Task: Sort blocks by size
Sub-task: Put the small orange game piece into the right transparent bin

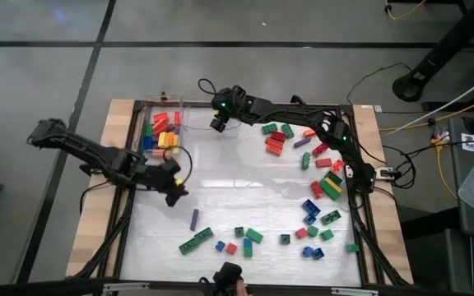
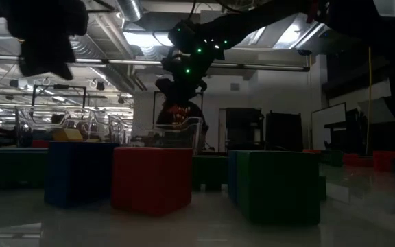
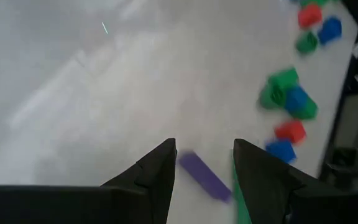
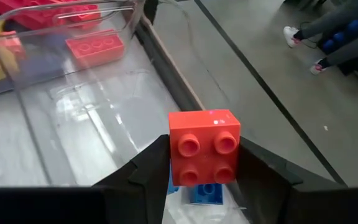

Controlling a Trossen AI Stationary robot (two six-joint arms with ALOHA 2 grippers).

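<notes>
Red and square, a brick [image 4: 204, 148] sat clamped in my right claw [image 4: 204, 163], held up just beside the clear bin [image 1: 165, 128] of sorted blocks at the table's far edge. My left claw [image 3: 204, 169] hung fingers apart, gripping nothing, above a purple brick [image 3: 204, 175] lying on the white mat [image 1: 229, 185].

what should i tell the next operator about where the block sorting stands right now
Right gripper: shut on a short red block, held beside the clear bin at the table's far left.
Left gripper: open, empty, hanging over a long purple block near the table's middle left.
Done: the bin already holds red, yellow, green and blue blocks.
Left: many blocks lie loose on the mat, a cluster along the right side and more along the near edge; short and long ones are mixed.
</notes>
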